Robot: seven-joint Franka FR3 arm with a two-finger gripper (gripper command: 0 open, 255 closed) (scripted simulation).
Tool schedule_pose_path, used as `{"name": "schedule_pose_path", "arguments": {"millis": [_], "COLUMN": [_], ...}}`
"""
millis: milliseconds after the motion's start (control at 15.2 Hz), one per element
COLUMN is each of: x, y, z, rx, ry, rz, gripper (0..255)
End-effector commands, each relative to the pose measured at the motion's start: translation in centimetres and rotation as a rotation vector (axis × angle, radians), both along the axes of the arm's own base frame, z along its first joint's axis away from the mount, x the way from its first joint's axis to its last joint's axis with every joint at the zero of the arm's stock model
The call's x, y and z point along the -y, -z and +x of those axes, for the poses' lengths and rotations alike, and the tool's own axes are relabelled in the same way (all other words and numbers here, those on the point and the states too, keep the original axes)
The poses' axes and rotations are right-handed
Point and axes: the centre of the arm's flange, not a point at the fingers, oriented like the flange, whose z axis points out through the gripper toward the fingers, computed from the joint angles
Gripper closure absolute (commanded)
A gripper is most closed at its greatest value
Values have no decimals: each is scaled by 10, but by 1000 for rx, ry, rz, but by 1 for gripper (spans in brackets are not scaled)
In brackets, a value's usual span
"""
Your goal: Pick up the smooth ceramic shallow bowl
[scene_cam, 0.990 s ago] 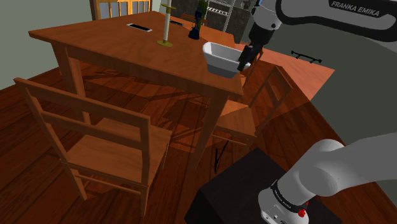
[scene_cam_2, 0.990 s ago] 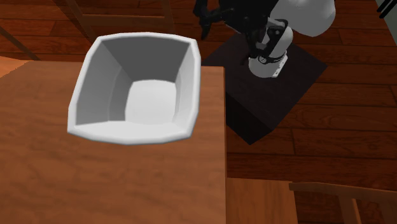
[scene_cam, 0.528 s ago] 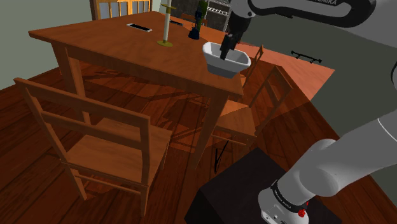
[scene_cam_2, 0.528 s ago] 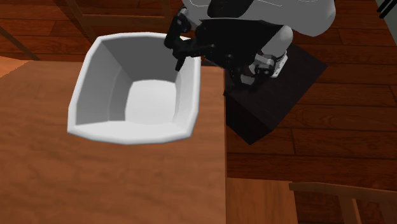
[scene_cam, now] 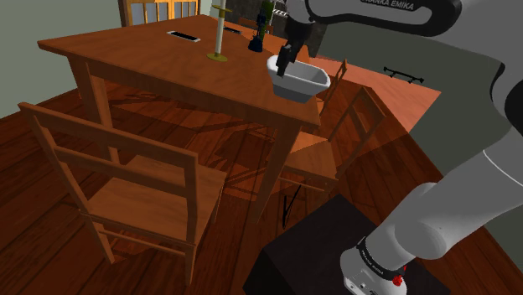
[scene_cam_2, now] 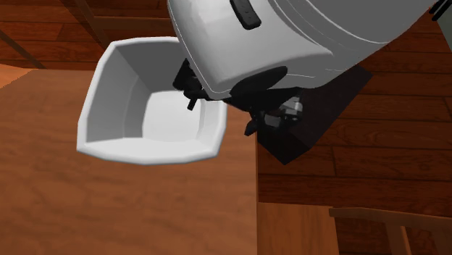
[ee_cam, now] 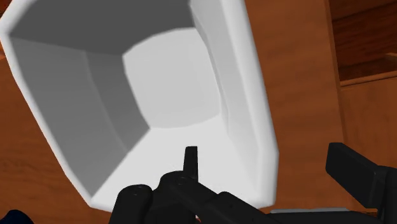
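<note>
With black two-finger gripper spread open astride one wall of the plain white squarish shallow bowl at a corner of the brown wooden table, clasps nothing yet; needs closing, then lifting.

Wooden surface bearing a white bowl near one corner, a slim stand, a small dark object and a flat dark slab.

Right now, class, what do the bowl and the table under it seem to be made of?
Bowl: plain white, smooth and evenly shaded, with no pattern. It could be ceramic or plastic; the look leaves it open. Table: wood, reddish-brown with streaky grain and perhaps a light varnish.
</note>
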Motion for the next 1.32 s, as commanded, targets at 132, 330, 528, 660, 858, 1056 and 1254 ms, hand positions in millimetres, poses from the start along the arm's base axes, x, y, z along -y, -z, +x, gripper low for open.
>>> {"name": "schedule_pose_path", "arguments": {"millis": [132,330,528,660,858,1056,1254], "x": [0,-1,-1,-1,0,0,0], "y": [20,19,19,19,20,4,-12], "z": [0,0,0,0,0,0,0], "rx": [0,0,0,0,0,0,0], "ry": [-1,-1,-1,-1,-1,-1,-1], "rz": [0,0,0,0,0,0,0], "gripper": [0,255,255,255,255,255,255]}}
